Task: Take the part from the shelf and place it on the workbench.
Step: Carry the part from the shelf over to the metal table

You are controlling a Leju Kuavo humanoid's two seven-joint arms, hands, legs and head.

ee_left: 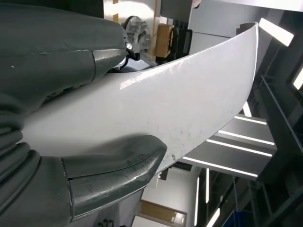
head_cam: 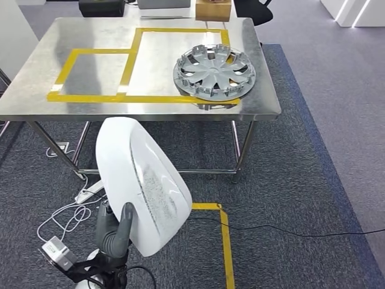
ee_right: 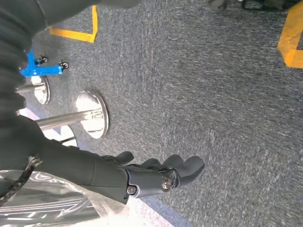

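My left hand grips a white curved plastic part, shaped like a mirror cover, and holds it up in front of the steel workbench. In the left wrist view my thumb and fingers clamp both sides of the white part. The workbench carries yellow tape rectangles. My right hand hangs over the carpet with its fingers loosely extended and holds nothing.
A grey wheel cover lies on the right half of the workbench. A wooden box stands at its far edge. White cables and a power strip lie on the carpet under the bench. Yellow floor tape runs beside me.
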